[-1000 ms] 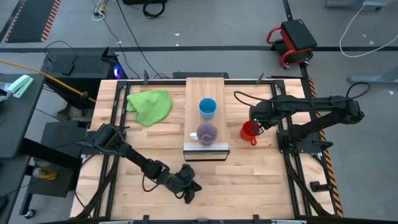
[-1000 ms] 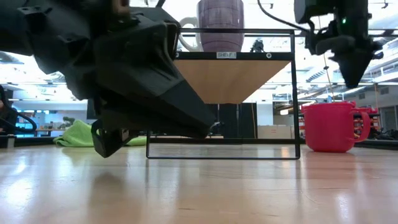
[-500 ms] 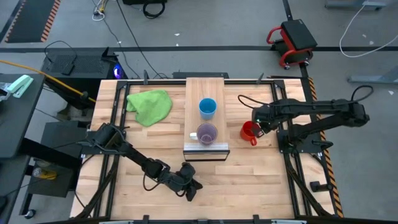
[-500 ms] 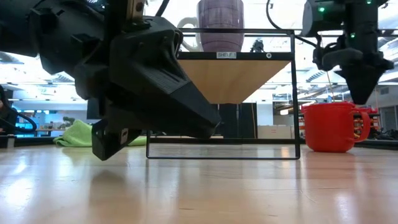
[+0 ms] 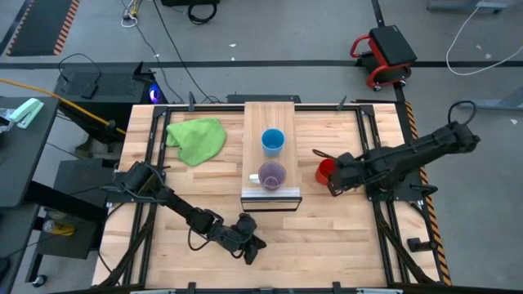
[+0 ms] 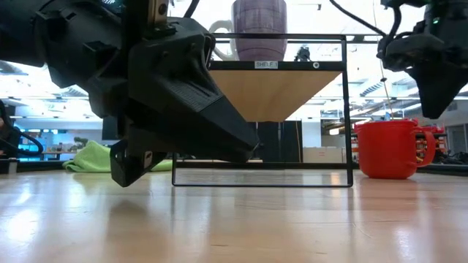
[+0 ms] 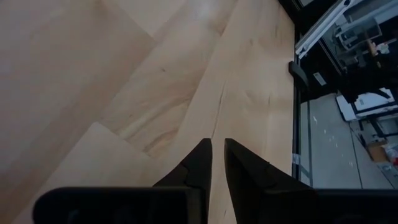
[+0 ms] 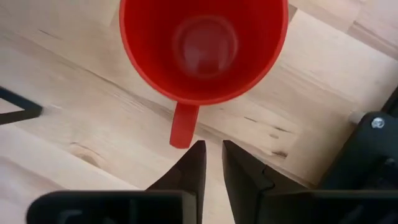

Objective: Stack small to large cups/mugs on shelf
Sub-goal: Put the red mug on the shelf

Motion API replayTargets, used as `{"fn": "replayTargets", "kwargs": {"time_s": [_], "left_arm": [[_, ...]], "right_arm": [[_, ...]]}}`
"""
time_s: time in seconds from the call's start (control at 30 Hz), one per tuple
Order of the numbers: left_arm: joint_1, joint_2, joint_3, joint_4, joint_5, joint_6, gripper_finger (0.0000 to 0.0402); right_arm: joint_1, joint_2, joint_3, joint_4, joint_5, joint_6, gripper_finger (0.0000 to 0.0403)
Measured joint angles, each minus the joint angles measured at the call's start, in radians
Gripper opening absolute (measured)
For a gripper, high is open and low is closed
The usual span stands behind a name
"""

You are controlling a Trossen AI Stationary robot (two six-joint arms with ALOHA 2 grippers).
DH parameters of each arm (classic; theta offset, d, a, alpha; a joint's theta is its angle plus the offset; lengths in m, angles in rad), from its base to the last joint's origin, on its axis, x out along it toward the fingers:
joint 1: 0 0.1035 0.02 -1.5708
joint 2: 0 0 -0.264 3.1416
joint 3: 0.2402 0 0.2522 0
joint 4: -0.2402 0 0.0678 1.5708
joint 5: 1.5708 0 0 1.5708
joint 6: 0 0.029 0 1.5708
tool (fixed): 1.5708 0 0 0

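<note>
Red mug upright on the table beside the shelf, under the right gripper, fingers narrowly parted, holding nothing. Left gripper low over bare tabletop, fingers likewise a slit apart, empty.

Wooden table carries shelf (blue cup, purple cup atop), red mug, green cloth.
</note>
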Motion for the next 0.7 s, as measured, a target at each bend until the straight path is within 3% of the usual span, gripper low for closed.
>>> {"fn": "replayTargets", "kwargs": {"time_s": [0.23, 0.7], "left_arm": [[0.001, 0.000, 0.000, 0.000, 0.000, 0.018, 0.0057], [-0.005, 0.000, 0.000, 0.000, 0.000, 0.006, 0.0059]], "right_arm": [[0.032, 0.053, -0.045, 0.012, 0.011, 0.058, 0.0047], [0.037, 0.059, -0.115, 0.291, 0.017, 0.082, 0.0011]]}}
